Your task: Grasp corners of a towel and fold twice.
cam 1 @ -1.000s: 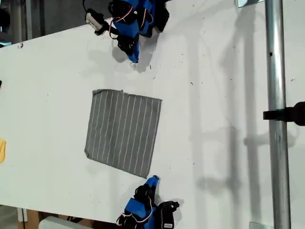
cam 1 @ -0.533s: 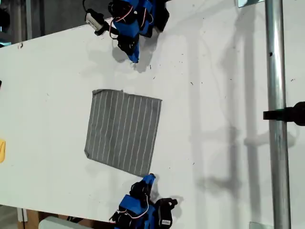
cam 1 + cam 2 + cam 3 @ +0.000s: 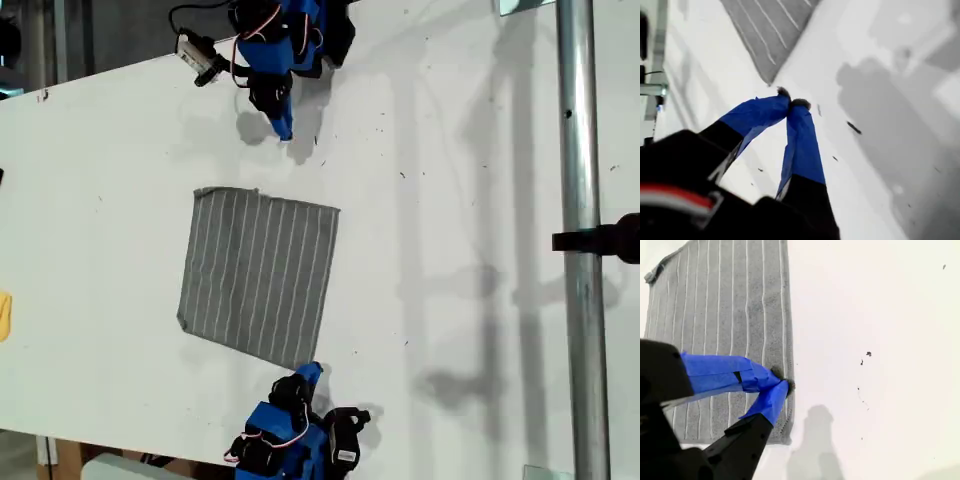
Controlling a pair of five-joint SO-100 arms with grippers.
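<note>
- The white table (image 3: 450, 200) is taking up nearly all of the exterior view you are watching. A metal pole (image 3: 575, 150) is standing upright near that view's right side, well clear of the work.
- The towel (image 3: 260, 275) is lying flat and fully spread, a little toward the exterior view's left of centre. It is showing no fold, so I judge both folds are yet to be made.
- The two arms are sitting on opposite sides of the cloth, one at the exterior view's top edge and one at its bottom edge. I take this as being so each can take a corner on the same side of the towel and carry it across.
- My first gripper (image 3: 283, 128) is hovering over bare table at the top, apart from the towel. Its blue fingertips are pressing together with nothing between them. It is pointing at the nearest corner (image 3: 769, 79), so you will be needing to spread the jaws before reaching in.
- My second gripper (image 3: 782, 385) is hanging over the towel's edge, close to the bottom corner (image 3: 785, 440). Its tips are meeting as well. They are not nipping any cloth, and the fabric is looking undisturbed.
</note>
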